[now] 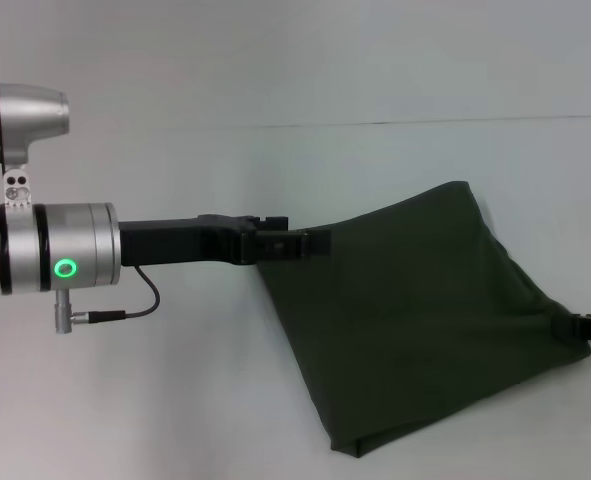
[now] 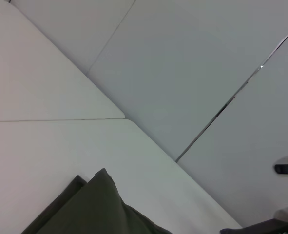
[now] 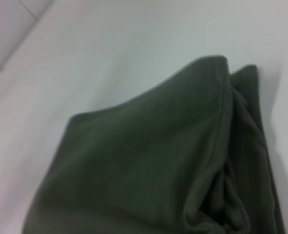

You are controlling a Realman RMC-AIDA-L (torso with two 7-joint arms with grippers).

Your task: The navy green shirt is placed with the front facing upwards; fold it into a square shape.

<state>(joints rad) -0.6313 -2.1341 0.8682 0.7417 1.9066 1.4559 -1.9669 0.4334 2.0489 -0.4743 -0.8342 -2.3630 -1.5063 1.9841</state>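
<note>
A: Nearest edge first. Where does the shirt (image 1: 415, 320) sit?

B: Its lowest corner rests on the white table (image 1: 175, 400) near the front edge, right of centre in the head view. From that corner the cloth rises and spreads toward the back and the right. No print or collar shows; only plain dark olive fabric is visible.

A: Right side?

B: The right gripper (image 1: 587, 328) is at the far right edge of the head view, at the shirt's right-hand corner. Only a small dark part of it shows. The cloth pulls to a point there, so it seems to grip that corner, but the fingers cannot be made out. Entry: cannot tell how far they are open.

A: Right wrist view?

B: Bunched, folded olive fabric fills most of it, with a hemmed edge running down the fold and the table behind.

A: Further back, the left side?

B: The left arm (image 1: 75, 250) reaches in horizontally from the left. The left gripper (image 1: 300, 243) meets the shirt's left edge at mid height. Its fingers are open above that edge, and the fabric runs from that spot to the lower corner.

A: Left wrist view?

B: A folded peak of the shirt at the near edge, then bare table, then the pale wall (image 2: 192, 63) with seams.

A: Farthest part?

B: The shirt's top corner stands highest, right of centre, just below the seam between two table tops.
</note>
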